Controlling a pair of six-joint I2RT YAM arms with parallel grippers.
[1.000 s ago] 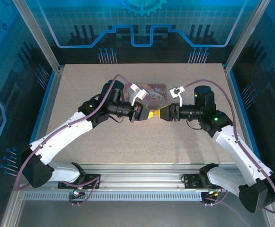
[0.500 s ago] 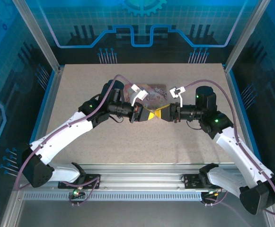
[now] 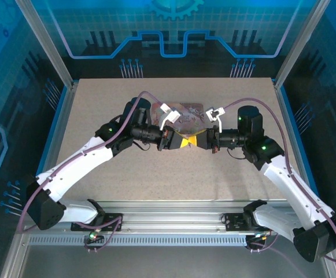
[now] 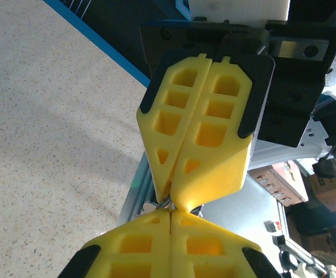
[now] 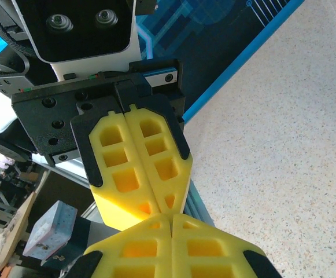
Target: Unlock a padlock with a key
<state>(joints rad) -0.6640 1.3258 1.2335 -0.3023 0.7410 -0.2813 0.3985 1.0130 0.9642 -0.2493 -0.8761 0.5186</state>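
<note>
My two grippers meet tip to tip in the air over the middle of the table. My left gripper (image 3: 180,141) and my right gripper (image 3: 194,139) both have their yellow fingers pressed together. In the left wrist view a small silvery metal bit, the key (image 4: 166,201), glints at the right gripper's fingertips (image 4: 182,191), right against my left gripper (image 4: 172,213). No padlock is in sight. The right wrist view has my right gripper (image 5: 172,217) touching the left gripper's fingers (image 5: 156,174), with no metal visible.
A pink picture-printed box (image 3: 186,111) lies on the speckled table (image 3: 156,174) just behind the two grippers. Blue-edged enclosure walls (image 3: 63,104) stand left, right and behind. The aluminium rail (image 3: 168,208) runs along the near edge.
The right gripper has closed its fingers. The left arm has hardly moved.
</note>
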